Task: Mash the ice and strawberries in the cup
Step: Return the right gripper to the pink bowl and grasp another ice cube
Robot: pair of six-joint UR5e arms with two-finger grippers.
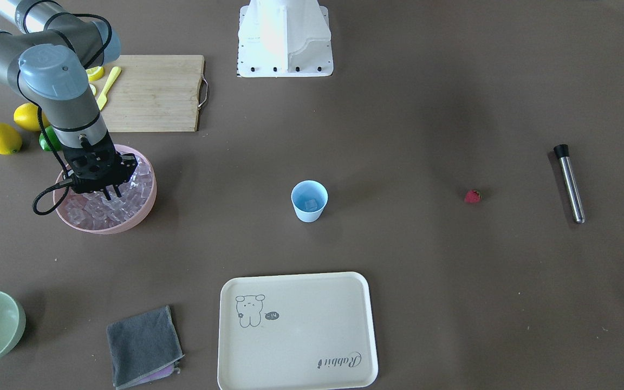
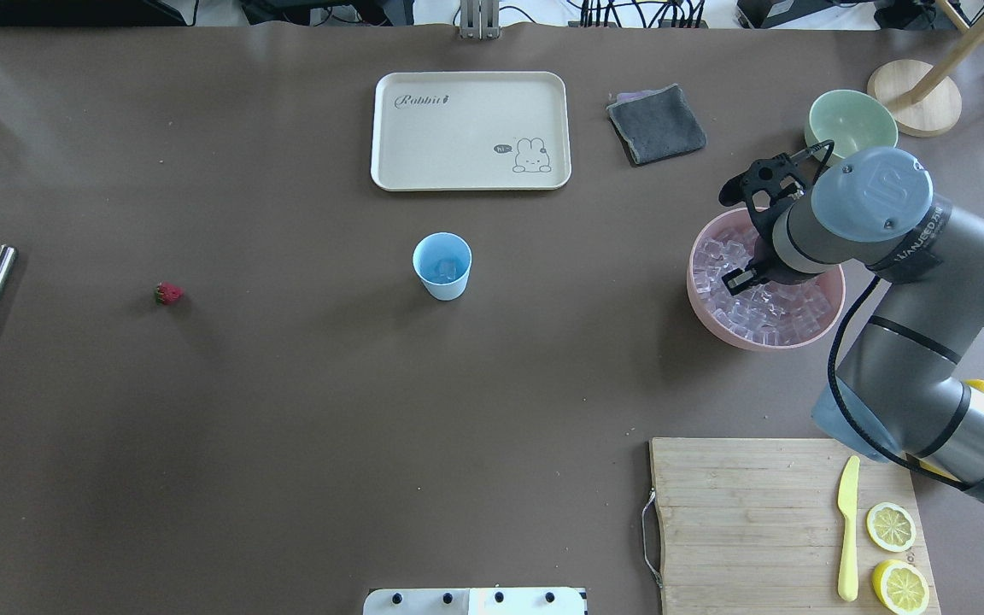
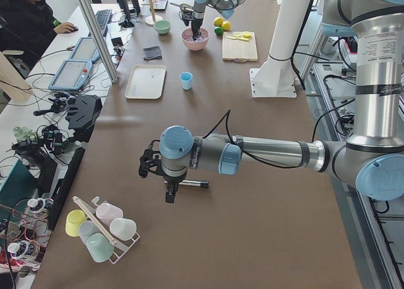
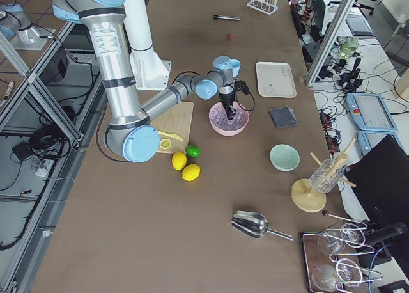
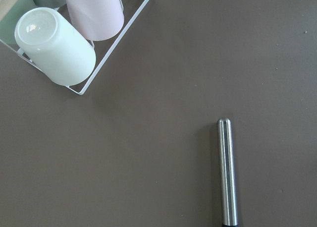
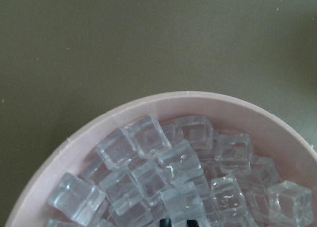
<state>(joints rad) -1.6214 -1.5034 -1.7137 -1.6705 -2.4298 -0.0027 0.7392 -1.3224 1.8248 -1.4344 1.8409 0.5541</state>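
The right gripper (image 1: 110, 190) sits among clear ice cubes (image 1: 92, 214) in a round pink bowl (image 1: 128, 223); finger state cannot be told for it or the left gripper (image 3: 168, 195). The small light-blue plastic cup (image 1: 309, 201) stands well apart, a red strawberry (image 1: 472, 196) beyond.

The table (image 1: 426, 108) is lit softly and pretty evenly from above, only faint blurry shadows being thrown beside the cup (image 1: 309, 201) and the pink bowl (image 1: 147, 212), while the white robot base (image 1: 285, 38) at the table's edge is blown out and the right wrist view is rendered dimmer, greenish.
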